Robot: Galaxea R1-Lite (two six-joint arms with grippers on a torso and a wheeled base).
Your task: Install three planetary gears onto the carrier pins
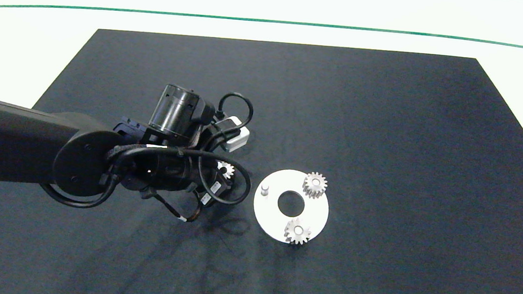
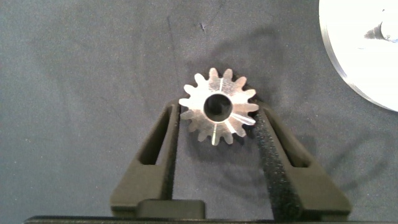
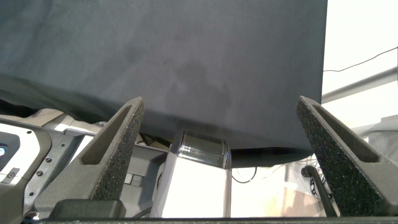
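I had two gears (image 1: 315, 185) (image 1: 297, 231) seated on the white disc (image 1: 316, 213), at one and five o'clock. The nine o'clock pin (image 1: 265, 189) stood bare. My left end effector (image 2: 217, 118) was clamped on the third gear (image 2: 219, 106), just beside the disc; the right end effector (image 3: 221, 134) hung wide apart off the worktop.

Lit evenly and brightly from above. Washing out to near white on the table (image 1: 274, 6) beyond the far edge of the dark mat (image 1: 386, 129). Casting only soft, faint shadows of the cables toward the mat's near edge. Glinting on the gear (image 2: 219, 106) in the left wrist view, teeth staying crisp. Blowing out past the mat's edge in the right wrist view. Bending the green line (image 1: 272, 22) slightly at the far edge.
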